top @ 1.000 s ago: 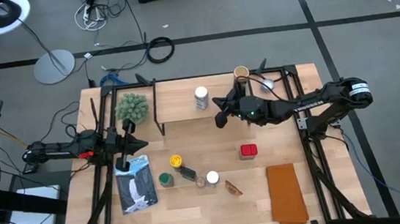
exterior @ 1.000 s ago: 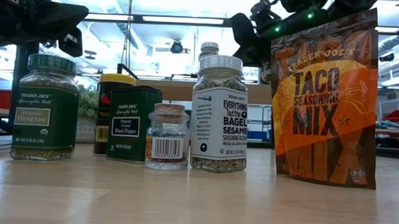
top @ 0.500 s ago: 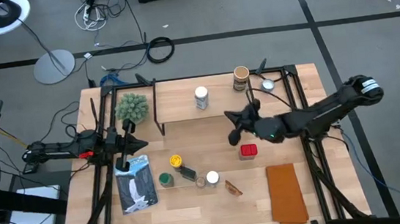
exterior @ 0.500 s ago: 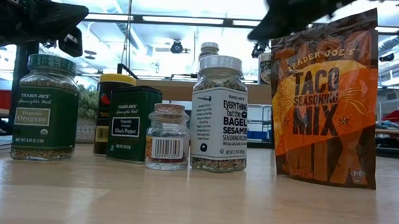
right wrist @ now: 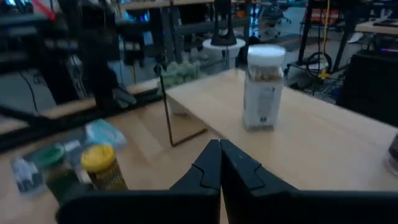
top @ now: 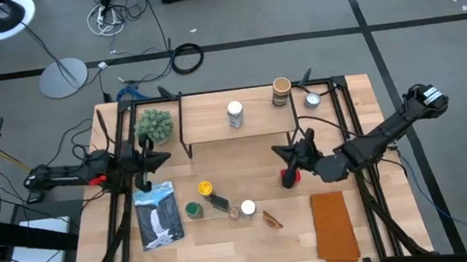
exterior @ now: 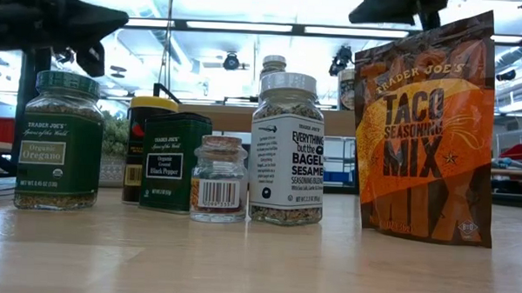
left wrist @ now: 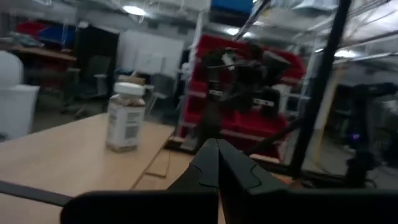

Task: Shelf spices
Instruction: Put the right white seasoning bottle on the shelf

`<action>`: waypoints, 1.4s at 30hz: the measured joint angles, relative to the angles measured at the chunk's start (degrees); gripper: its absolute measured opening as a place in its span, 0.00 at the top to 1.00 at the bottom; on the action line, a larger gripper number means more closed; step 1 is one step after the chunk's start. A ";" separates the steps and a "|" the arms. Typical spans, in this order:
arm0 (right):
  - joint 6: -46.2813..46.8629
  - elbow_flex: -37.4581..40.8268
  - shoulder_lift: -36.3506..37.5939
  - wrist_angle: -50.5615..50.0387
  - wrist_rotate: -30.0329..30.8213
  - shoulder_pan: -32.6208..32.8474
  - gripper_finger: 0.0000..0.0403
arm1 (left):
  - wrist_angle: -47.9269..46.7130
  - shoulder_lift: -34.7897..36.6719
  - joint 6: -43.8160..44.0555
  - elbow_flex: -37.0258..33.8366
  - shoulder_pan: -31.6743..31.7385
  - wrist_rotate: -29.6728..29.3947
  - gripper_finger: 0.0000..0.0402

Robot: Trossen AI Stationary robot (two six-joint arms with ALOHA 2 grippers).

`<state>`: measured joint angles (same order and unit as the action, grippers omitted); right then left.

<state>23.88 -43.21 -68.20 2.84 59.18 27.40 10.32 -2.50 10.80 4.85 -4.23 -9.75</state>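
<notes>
The shelf [top: 216, 126] bears a white-lidded jar [top: 234, 114] and a tan cylinder [top: 281, 90]. On the tabletop in front of it stand a yellow-lidded jar [top: 205, 188], a green-lidded jar [top: 192, 210], a black box [top: 219, 203], another white-lidded jar [top: 248, 208] and a red tin [top: 286, 179]. My right gripper [top: 278, 152] hovers shut just above and beyond the red tin, pointing toward the table's left, and partly hides it. My left gripper [top: 164, 155] waits shut at the left, beside the shelf's left legs. The right wrist view shows shut fingers [right wrist: 219, 163] and the shelf's jar [right wrist: 264, 87].
A fuzzy green plant ball [top: 154, 124] sits left of the shelf and a silver cup [top: 312, 100] right of it. A blue-white packet [top: 157, 214] lies near the left edge, an orange cloth [top: 334, 224] at the near right. A seasoning pouch [exterior: 423, 126] stands close to the low camera.
My right gripper has swung from the shelf's right end, near the tan cylinder, toward the table's near edge and now hangs over the red tin, still shut. My left gripper has rolled a little at the wrist in place. No spice has moved.
</notes>
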 joint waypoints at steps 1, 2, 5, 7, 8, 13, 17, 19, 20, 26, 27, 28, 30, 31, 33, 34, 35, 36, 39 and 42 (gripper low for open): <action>2.85 -0.01 0.00 -3.27 0.12 0.31 1.00 | -0.94 -1.43 0.32 1.24 -0.03 -1.11 1.00; 6.65 -0.01 -0.02 -7.12 0.39 0.59 1.00 | -1.62 -3.04 0.52 2.35 -0.02 -2.34 1.00; 20.84 -0.01 -0.04 -19.62 1.11 1.69 1.00 | -2.39 -9.78 1.27 5.69 -0.50 -5.10 1.00; 29.12 -0.01 -0.04 -26.53 1.44 2.88 1.00 | -2.32 -15.57 1.23 8.15 -1.45 -7.37 1.00; 31.99 -0.01 -0.04 -28.93 1.91 3.53 1.00 | -2.00 -18.90 1.21 9.42 -2.13 -8.61 1.00; 35.49 -0.01 -0.04 -32.14 4.36 5.23 1.00 | 2.47 -37.58 -0.16 16.85 -6.28 -14.88 1.00; 34.10 -0.01 -0.04 -32.07 4.38 4.76 1.00 | 5.22 -52.19 -1.71 25.21 -8.07 -19.31 1.00; 33.11 -0.01 -0.04 -32.07 4.39 4.65 1.00 | 5.35 -59.32 -2.98 30.07 -8.26 -19.68 1.00; 32.69 -0.01 -0.04 -32.09 4.46 4.63 1.00 | 5.25 -62.48 -3.83 32.35 -8.26 -20.09 1.00; 30.79 -0.01 -0.04 -32.09 5.89 4.63 1.00 | 6.29 -80.42 -7.65 45.59 -7.81 -26.28 1.00; 30.40 -0.01 -0.04 -32.09 6.39 4.63 1.00 | 6.69 -82.89 -8.62 47.56 -7.43 -26.71 1.00; 30.15 0.00 -0.04 -32.09 6.74 4.63 1.00 | 6.78 -85.18 -9.18 49.38 -7.02 -27.06 1.00; 29.99 0.01 -0.04 -32.09 7.08 4.63 1.00 | 6.73 -89.21 -9.29 52.74 -6.03 -28.29 1.00; 29.99 0.01 -0.07 -32.09 7.08 4.63 1.00 | 6.77 -91.00 -9.35 54.18 -5.55 -28.78 1.00; 29.98 0.01 -0.07 -32.09 7.08 4.63 1.00 | 6.74 -94.16 -10.24 56.57 -4.59 -31.20 1.00; 29.96 0.01 -0.07 -32.09 7.08 4.63 1.00 | 6.75 -95.43 -10.65 57.52 -4.19 -32.45 1.00; 29.96 0.01 -0.07 -32.09 7.10 4.63 1.00 | 6.73 -96.89 -10.72 58.40 -3.72 -34.14 1.00; 29.96 0.01 -0.07 -32.09 7.18 4.63 1.00 | 6.71 -97.96 -10.70 59.19 -3.22 -35.82 1.00; 29.85 0.03 -0.07 -32.07 7.21 4.63 1.00 | 6.60 -100.63 -10.97 60.85 -2.06 -40.54 1.00; 29.84 0.03 -0.07 -32.09 7.23 4.63 1.00 | 6.47 -101.92 -12.90 61.61 -1.31 -46.11 1.00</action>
<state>53.73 -43.18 -68.27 -29.26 66.41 32.03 16.79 -104.42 -2.10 66.45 -5.55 -55.85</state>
